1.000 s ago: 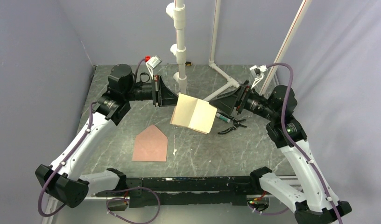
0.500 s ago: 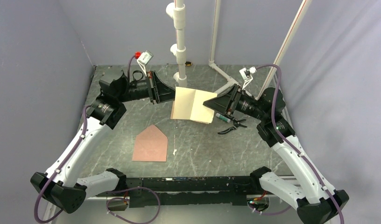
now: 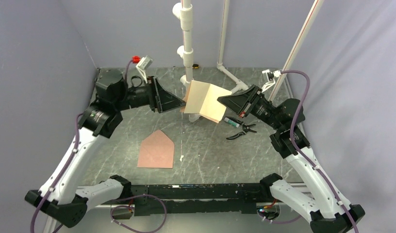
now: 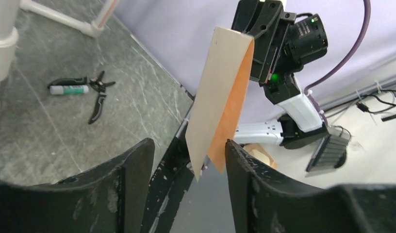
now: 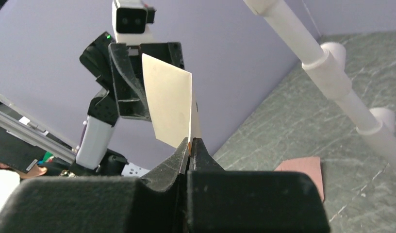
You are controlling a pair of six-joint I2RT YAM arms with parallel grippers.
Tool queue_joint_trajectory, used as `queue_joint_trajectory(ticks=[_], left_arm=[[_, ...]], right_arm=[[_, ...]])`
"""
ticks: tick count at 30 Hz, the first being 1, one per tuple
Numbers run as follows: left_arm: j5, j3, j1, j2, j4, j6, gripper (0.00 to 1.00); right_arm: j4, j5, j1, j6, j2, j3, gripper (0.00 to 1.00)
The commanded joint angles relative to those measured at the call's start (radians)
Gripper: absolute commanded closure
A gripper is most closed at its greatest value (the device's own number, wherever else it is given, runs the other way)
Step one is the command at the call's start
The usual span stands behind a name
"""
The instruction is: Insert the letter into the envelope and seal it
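Note:
The light tan letter hangs folded in the air above the back of the table. My right gripper is shut on its right edge; in the right wrist view the jaws pinch the letter tight. My left gripper is open just left of the sheet. In the left wrist view the letter's lower corner dips between the spread fingers without touching them. The pinkish-brown envelope lies flat on the table, flap pointing away, and shows again as the envelope in the right wrist view.
Black pliers and a green-capped white tube lie under the right arm. A white pipe stand rises at the back centre, with angled pipes to its right. A small white scrap lies beside the envelope.
The left gripper let go of the letter, opened and drew back left. The right gripper closed on the letter's right edge. The sheet shifted back and stands more upright.

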Motion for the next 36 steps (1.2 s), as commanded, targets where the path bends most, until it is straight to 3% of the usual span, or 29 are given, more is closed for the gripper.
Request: queue_joint_trajectory(ticks=[1,7,10,12,15,17,23,27,31,36], left_arm=[[-0.101,0.084,0.008,-0.109,-0.091,0.114,0.35],[-0.194,0.101,0.008,-0.158,-0.076,0.094,0.13],[-0.195,0.066,0.008,-0.137,-0.038,0.025,0.09],[-0.117,0.017,0.008,-0.104,0.070,-0.067,0.09],[0.050,-0.038,0.004,-0.028,0.263,-0.216,0.11],[0.104,-0.058,-0.005,0.006,0.370,-0.284,0.07],[0.156,-0.109,-0.053,0.018,0.574,-0.366,0.07],[0.162,-0.127,-0.061,0.023,0.597,-0.374,0.10],[0.065,-0.069,-0.061,-0.030,0.368,-0.202,0.07],[0.058,-0.020,-0.061,-0.078,0.268,-0.084,0.07]], right_arm=[[0.125,0.048,0.003,0.023,-0.032,0.041,1.00],[0.289,-0.055,0.003,0.098,-0.014,0.030,1.00],[0.432,-0.158,0.003,0.183,0.026,0.032,1.00],[0.494,-0.208,0.004,0.223,0.056,0.043,1.00],[0.463,-0.237,0.020,0.210,0.088,0.074,1.00],[0.409,-0.226,0.033,0.187,0.099,0.088,1.00],[0.310,-0.161,0.056,0.150,0.117,0.095,1.00],[0.345,-0.150,0.064,0.166,0.125,0.081,1.00],[0.285,-0.121,0.065,0.114,0.108,0.088,1.00],[0.217,-0.065,0.065,0.069,0.090,0.078,1.00]])
